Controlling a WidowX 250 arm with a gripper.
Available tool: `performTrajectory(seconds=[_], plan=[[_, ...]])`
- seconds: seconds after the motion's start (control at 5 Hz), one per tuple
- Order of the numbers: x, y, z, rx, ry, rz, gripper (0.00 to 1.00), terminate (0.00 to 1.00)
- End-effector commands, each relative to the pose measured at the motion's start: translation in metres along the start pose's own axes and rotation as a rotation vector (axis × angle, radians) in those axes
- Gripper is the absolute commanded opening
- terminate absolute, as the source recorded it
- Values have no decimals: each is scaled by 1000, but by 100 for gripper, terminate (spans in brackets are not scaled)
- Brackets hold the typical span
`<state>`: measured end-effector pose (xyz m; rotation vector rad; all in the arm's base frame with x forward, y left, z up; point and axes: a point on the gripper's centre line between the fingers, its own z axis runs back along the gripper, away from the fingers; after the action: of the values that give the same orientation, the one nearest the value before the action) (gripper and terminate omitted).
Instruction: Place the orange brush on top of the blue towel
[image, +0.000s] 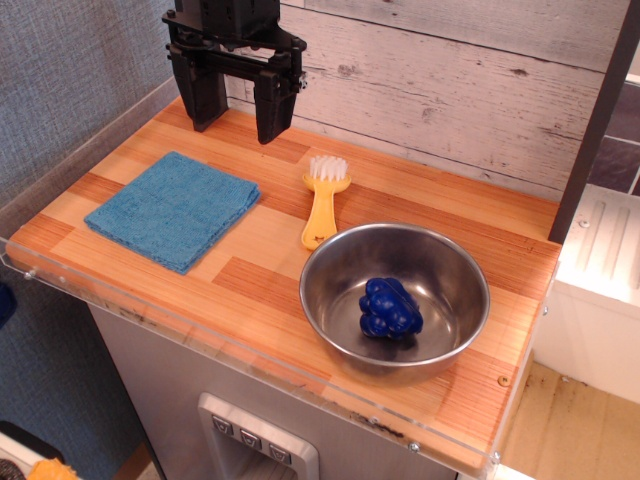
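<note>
The orange brush (324, 205) lies in the middle of the frame, between the blue towel (174, 208) and the steel bowl (395, 297). It looks light and hard. Grab its thin middle. The gripper (236, 105), upper left, hangs wide open, holding nothing.

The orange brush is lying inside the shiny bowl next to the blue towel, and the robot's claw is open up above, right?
Not quite. The orange brush lies on the wooden table, between the blue towel and the bowl. Inside the bowl is a dark-blue toy. The gripper is open above, as observation.image shows.
</note>
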<state>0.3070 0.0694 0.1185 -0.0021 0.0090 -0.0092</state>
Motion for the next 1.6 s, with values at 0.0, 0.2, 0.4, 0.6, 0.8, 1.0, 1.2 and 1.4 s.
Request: performTrajectory(seconds=[0.0, 0.2, 0.4, 0.6, 0.8, 1.0, 1.2, 1.4], plan=[[0, 0, 0, 0, 0, 0, 100, 0], [18, -6, -11, 3, -20, -11, 100, 0], [35, -9, -22, 13, -26, -21, 100, 0], [50, -12, -37, 40, -55, -29, 100, 0], [61, -15, -59, 41, -49, -35, 100, 0], [65, -18, -72, 30, -63, -30, 100, 0], [67, -24, -79, 8, -103, -4, 100, 0], [70, -32, -81, -17, -134, 23, 100, 0]])
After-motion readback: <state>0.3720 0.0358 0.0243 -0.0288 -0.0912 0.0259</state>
